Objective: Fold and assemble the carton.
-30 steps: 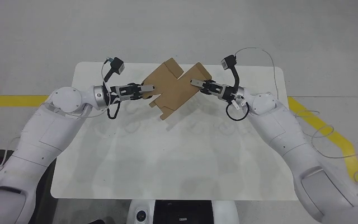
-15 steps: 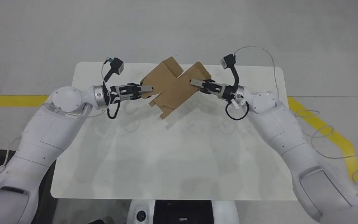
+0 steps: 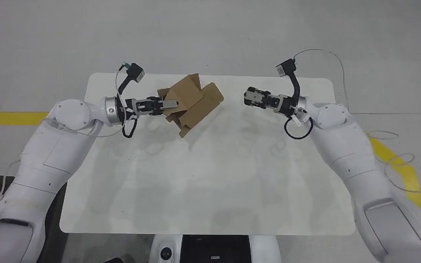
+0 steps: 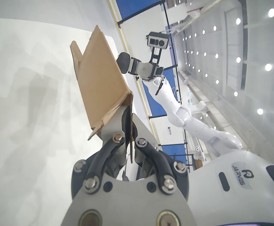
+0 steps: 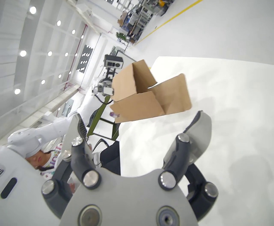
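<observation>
A large robotics test hall, with high rows of ceiling lights [image 4: 238, 60], blue partition panels [image 4: 137, 7] and a yellow floor line [image 3: 20, 118].

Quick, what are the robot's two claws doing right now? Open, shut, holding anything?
Left gripper: shut on an edge of the carton.
Right gripper: open, holding nothing, apart from the carton.

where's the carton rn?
Top view: the carton is near the table's far edge, slightly left of centre, clamped by the left gripper. The open right gripper is off to its right, not touching.
</observation>
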Robot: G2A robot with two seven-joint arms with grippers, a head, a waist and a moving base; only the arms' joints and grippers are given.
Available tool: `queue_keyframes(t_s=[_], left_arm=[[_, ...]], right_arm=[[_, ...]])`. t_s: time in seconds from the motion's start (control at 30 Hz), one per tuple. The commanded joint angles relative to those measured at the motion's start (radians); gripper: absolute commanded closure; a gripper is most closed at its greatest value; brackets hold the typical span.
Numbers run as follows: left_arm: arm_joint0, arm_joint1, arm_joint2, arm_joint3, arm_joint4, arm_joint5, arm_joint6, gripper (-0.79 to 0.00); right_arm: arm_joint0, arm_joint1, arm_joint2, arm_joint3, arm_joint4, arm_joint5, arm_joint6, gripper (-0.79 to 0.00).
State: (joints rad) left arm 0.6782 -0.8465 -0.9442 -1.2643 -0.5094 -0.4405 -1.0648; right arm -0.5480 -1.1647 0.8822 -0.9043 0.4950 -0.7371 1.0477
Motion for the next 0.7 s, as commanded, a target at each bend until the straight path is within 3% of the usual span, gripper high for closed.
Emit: queue_keyframes(t_s=[0.0, 0.17, 0.33, 0.5, 0.53, 0.67], left_arm=[[0.006, 0.0, -0.003, -0.004, 0.015, -0.027, -0.023, 0.0], [0.021, 0.001, -0.014, -0.02, 0.04, -0.097, -0.077, 0.0], [0.036, 0.003, -0.021, -0.032, 0.033, -0.16, -0.148, 0.0], [0.055, 0.009, -0.021, -0.086, 0.035, -0.159, -0.156, 0.0], [0.059, 0.01, -0.021, -0.094, 0.031, -0.158, -0.157, 0.0], [0.069, 0.014, -0.022, -0.119, 0.008, -0.148, -0.167, 0.0]], right_arm=[[0.004, -0.003, -0.012, -0.035, 0.06, 0.049, 0.085, -0.785], [0.01, -0.002, -0.048, -0.112, 0.143, 0.146, 0.182, -0.785], [0.016, 0.005, -0.051, -0.139, 0.207, 0.177, 0.213, -0.785], [0.014, 0.004, -0.064, -0.148, 0.277, 0.212, 0.248, -0.785], [0.015, 0.002, -0.068, -0.147, 0.281, 0.212, 0.248, -0.754], [0.013, -0.009, -0.092, -0.157, 0.296, 0.205, 0.241, -0.785]])
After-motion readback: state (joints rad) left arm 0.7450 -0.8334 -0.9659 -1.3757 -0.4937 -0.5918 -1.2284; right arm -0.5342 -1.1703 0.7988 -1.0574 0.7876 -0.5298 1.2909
